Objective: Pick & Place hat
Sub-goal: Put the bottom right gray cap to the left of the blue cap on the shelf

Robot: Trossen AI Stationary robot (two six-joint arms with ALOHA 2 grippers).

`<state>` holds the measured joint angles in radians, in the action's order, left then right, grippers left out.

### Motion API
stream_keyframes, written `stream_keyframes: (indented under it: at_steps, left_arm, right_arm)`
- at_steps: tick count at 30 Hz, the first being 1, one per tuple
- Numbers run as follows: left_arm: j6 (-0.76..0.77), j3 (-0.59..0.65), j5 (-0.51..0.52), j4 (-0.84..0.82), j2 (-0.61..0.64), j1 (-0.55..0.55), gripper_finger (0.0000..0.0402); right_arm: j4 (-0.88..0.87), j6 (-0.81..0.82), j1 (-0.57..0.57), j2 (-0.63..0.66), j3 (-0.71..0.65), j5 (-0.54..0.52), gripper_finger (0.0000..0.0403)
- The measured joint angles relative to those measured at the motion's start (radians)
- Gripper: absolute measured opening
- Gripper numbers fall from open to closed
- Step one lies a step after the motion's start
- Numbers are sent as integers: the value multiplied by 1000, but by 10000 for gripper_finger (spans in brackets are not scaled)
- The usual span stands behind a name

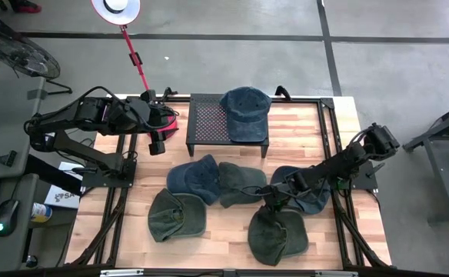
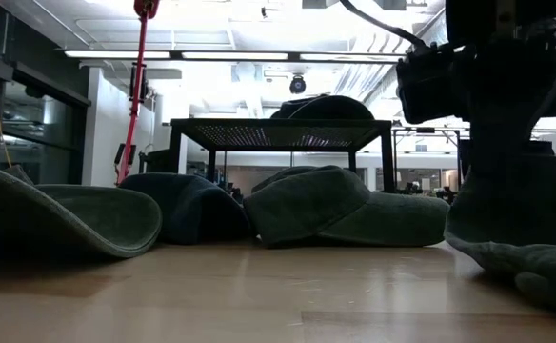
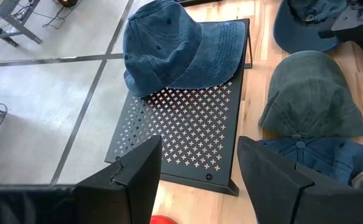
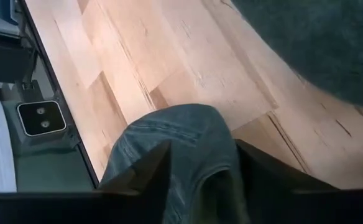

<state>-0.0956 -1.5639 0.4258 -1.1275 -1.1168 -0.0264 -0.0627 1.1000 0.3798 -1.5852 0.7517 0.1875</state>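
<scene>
Below, right gripper [image 4: 200,155] jaws pinching faded green cap [image 4: 181,146], brim smooth.

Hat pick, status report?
Right tool closing around green denim cap crown. Left tool open, empty, left of perforated black rack. Nothing blocking.

High view overhead; low view table-level; both share rack [image 1: 229,123].
</scene>
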Motion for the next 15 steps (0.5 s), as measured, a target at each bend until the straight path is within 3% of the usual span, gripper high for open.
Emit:
stream_keyframes:
  at_steps: [8,15]
  left_arm:
    - [0,0,0,1,0,0,204]
    - [-2,0,0,2,0,0,204]
  right_arm:
    - [0,-1,0,0,0,15,21]
    - [0,3,0,6,0,22,7]
